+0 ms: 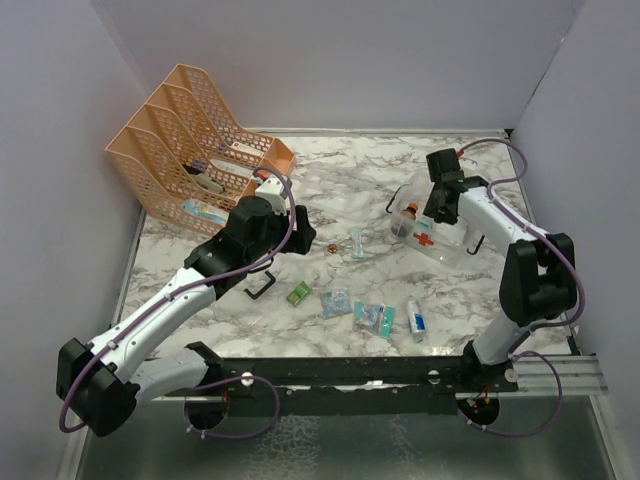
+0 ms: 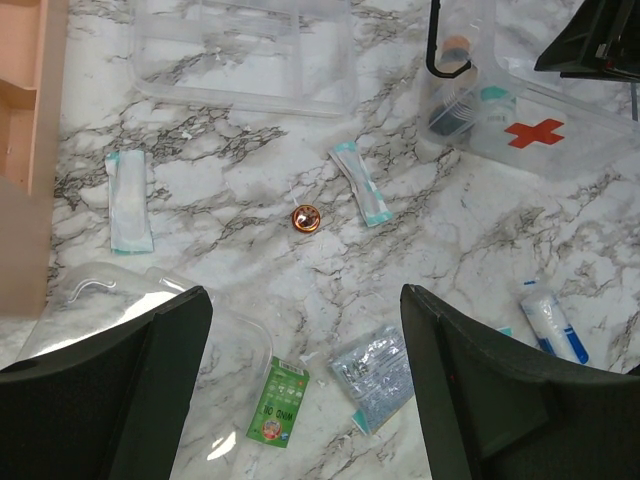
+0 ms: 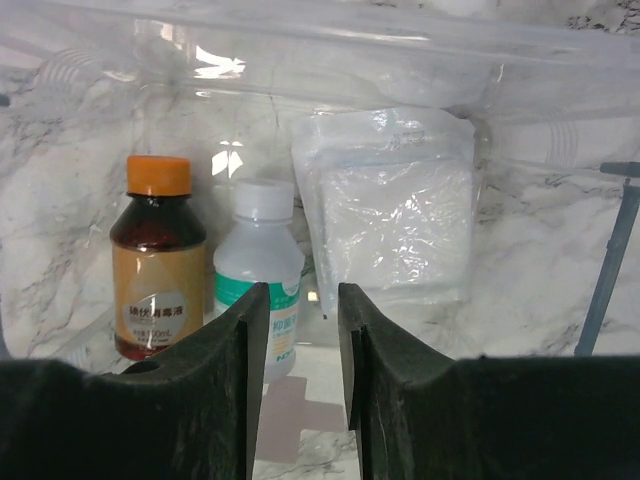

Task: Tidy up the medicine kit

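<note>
Nearby, tube point(image 2: 553, 322) and sachet point(image 2: 278, 402) lie outside medicine kit point(image 2: 560, 135).

A white marble-pattern table point(image 1: 340, 170) with grey veins fills the middle. Plain pale lilac walls point(image 1: 340, 60) enclose it at nine, twelve and three o'clock, evenly lit.

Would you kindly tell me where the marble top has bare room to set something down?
Bare marble lies between the sachet, the medicine kit and the tube, and again between the tube and the right arm. The near centre is crowded: green packet, blue packets and tube lie close together.
</note>
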You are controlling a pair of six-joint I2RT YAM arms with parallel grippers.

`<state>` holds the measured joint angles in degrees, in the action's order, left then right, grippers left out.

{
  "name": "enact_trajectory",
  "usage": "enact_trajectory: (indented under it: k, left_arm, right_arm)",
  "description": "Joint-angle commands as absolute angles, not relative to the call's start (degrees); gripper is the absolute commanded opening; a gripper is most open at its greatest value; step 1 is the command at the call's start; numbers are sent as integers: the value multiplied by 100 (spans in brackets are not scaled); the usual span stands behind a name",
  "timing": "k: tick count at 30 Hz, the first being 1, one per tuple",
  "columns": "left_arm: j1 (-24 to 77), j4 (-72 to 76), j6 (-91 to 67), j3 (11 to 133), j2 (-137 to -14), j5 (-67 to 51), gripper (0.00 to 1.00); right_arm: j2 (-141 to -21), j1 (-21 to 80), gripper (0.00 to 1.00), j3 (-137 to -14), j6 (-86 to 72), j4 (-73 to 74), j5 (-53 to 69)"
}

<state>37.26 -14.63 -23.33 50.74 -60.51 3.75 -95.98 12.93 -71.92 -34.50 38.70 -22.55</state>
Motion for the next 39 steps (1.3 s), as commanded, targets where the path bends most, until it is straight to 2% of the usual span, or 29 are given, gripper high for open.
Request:
enact_trajectory:
  k: [1, 8, 18, 27, 33, 39]
  left_arm:
    - [3744, -1332, -2263, 5054, -6075, 416, 79]
    - [3744, -1323, -2277, 5056, -6093, 386, 79]
    - [3744, -1318, -2277, 5054, -6077, 361, 79]
    - [3740, -1312, -2274, 5047, -6082, 378, 79]
    - [3744, -1295, -2287, 5039, -6060, 392, 79]
    - [3742, -1294, -2277, 5027, -6047, 396, 79]
  right_arm:
    - [-9585, 1078, 34, -7036, -3342, 3475, -2398]
    - [-9674, 632, 30, -6747, -3186, 3252, -2314]
    - [-10267, 614, 21, -6776, -3204, 3362, -2398]
    - [-10572, 608, 20, -6923, -3297, 3962, -1875]
    - [-10563, 588, 17, -7079, -3732, 4437, -1075]
    - [-10435, 534, 17, -7121, -4603, 4817, -1121]
